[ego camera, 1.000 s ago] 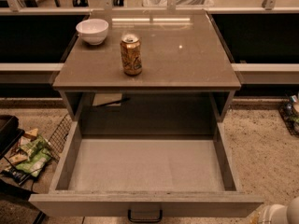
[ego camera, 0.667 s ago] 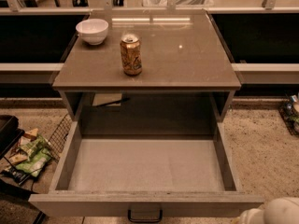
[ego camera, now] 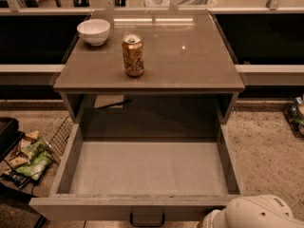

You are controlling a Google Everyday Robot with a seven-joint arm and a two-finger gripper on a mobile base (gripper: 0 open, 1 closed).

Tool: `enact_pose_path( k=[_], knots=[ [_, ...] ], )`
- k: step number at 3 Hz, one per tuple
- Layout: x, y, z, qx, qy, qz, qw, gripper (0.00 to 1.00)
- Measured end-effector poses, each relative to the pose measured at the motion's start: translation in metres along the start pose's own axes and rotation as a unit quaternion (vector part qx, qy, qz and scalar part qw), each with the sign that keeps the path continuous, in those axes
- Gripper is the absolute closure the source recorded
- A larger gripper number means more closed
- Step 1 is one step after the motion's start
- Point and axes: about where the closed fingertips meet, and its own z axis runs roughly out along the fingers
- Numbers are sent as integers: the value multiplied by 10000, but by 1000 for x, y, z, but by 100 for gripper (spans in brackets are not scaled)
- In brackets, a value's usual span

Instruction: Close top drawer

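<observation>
The top drawer [ego camera: 147,170] is pulled far out of the grey-beige cabinet, and its inside is bare but for a light flat thing and a thin black one at the back left. Its flat front runs along the bottom of the view, with the small black bail handle [ego camera: 147,219] at its centre. A white rounded part of my arm [ego camera: 256,213] shows at the bottom right, just right of the handle and in front of the drawer front. The gripper itself is out of view, below the lower edge.
On the cabinet top [ego camera: 190,56] stand a white bowl [ego camera: 93,31] at the back left and a drink can [ego camera: 133,56] near the middle. A wire basket of snack bags [ego camera: 31,156] sits on the floor at left. Dark shelving runs behind.
The white part of my arm has come further into view at the bottom right, moving up and to the left towards the drawer front. The drawer has not moved.
</observation>
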Motion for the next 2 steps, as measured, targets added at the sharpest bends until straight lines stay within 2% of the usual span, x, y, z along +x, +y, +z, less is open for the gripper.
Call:
enact_pose_path(
  k=[1, 2],
  knots=[
    [-15, -11, 17, -34, -108, -166, 9998, 100],
    [-37, -36, 31, -7, -216, -342, 9992, 100]
  ],
)
